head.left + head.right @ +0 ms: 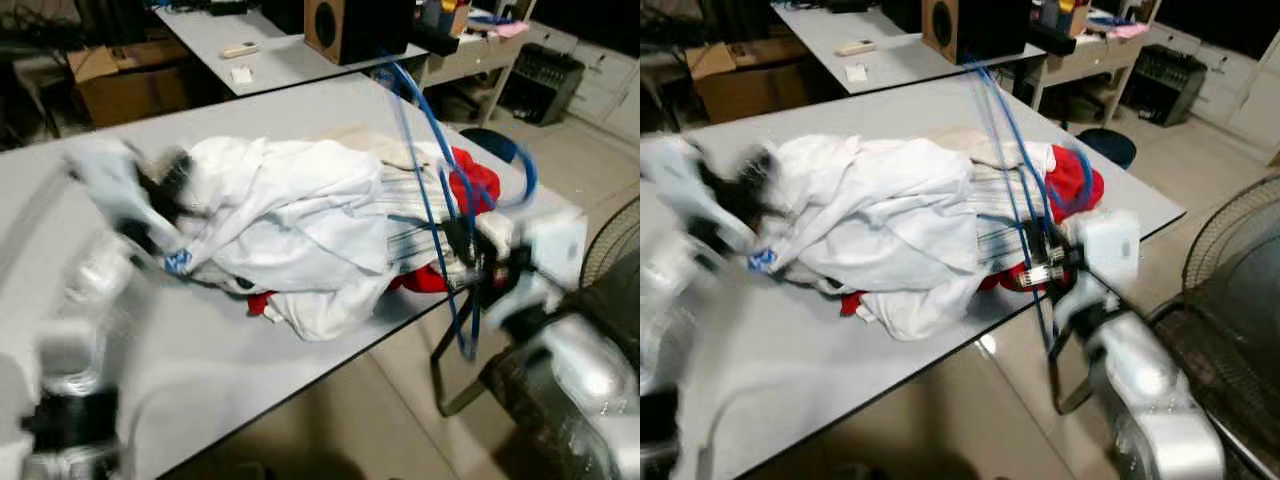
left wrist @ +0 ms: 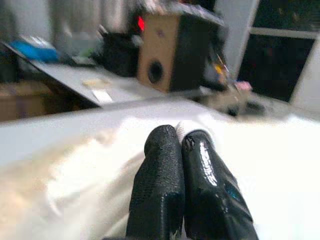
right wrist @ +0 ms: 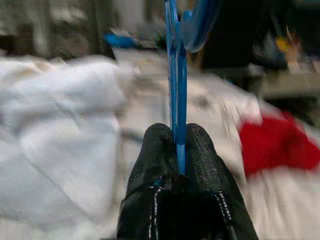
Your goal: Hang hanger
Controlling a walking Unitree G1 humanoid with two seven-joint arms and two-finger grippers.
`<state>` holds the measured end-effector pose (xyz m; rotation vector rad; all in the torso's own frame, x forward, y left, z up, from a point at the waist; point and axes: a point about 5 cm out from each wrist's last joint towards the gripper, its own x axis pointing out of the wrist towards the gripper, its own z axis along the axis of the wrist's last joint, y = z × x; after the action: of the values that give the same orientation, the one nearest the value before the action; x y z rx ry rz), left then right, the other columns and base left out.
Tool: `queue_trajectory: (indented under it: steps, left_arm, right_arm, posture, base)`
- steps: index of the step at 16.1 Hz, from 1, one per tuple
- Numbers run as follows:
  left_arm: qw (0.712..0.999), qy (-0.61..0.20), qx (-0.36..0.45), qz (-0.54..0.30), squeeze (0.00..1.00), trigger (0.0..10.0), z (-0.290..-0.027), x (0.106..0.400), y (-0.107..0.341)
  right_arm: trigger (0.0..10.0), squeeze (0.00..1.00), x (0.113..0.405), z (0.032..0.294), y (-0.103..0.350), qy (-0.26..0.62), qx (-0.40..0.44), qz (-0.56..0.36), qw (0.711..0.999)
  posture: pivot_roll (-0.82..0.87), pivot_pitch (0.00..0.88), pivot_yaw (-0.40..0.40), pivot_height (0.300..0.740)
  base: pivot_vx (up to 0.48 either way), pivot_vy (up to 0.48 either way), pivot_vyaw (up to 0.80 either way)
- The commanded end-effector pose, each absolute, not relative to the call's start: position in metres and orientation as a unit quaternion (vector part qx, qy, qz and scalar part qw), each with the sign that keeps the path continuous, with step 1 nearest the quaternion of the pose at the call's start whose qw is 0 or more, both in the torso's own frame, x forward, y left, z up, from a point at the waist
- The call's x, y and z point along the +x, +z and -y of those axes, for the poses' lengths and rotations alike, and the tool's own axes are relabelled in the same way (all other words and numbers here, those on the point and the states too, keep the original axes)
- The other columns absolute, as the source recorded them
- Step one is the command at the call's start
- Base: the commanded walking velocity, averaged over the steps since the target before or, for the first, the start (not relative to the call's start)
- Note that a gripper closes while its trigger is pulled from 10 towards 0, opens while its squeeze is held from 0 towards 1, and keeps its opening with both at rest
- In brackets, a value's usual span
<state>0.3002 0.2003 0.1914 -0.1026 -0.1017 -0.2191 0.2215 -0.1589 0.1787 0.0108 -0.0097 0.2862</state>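
Blue thin plastic hanger (image 3: 176,95) is sitting pinched in my right hand (image 3: 179,150) above the white clothes pile (image 1: 290,225) on the grey bench (image 1: 200,350); my left hand (image 2: 182,145) is pressing closed against cloth.

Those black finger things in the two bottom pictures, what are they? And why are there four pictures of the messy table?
They belong to a robot with two arms. The two top pictures come from cameras in its head, looking down at a grey table. The two bottom pictures come from little cameras on its wrists, looking along its fingers.

Each arm ends in a gripper with two long black fingers. The right gripper is squeezed shut on a blue hanger; from the head you see the same gripper at the table's edge with the hanger sticking up. The left gripper has its fingers pressed together, with nothing clearly held, at the white clothes.

On the table lies a pile of white clothes with something red underneath. Everything looks smeared because the picture is blurry.
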Motion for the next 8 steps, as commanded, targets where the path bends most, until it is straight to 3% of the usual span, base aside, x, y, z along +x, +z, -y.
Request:
queue_trajectory:
  steps: [1,5,8]
  left_arm:
    - [0.991,-0.121,-0.024,0.044,0.00,10.0,-0.185,0.297,0.186]
    - [0.988,-0.148,0.012,0.051,0.00,10.0,-0.161,0.296,0.183]
    - [0.987,-0.151,0.015,0.045,0.00,10.0,-0.156,0.293,0.181]
  right_arm:
    - [10.0,0.00,0.215,0.155,0.181,0.123,0.006,0.005,0.992]
    - [10.0,0.00,0.216,0.150,0.178,0.110,0.014,0.001,0.994]
    - [10.0,0.00,0.213,0.146,0.175,0.114,0.006,-0.005,0.993]
  posture:
    - [-0.07,0.000,0.042,0.740]
    - [-0.07,0.000,0.045,0.740]
    - [-0.07,0.000,0.049,0.740]
  base:
    - [0.000,0.000,0.00]
    - [0.000,0.000,0.00]
    - [-0.291,0.000,0.00]
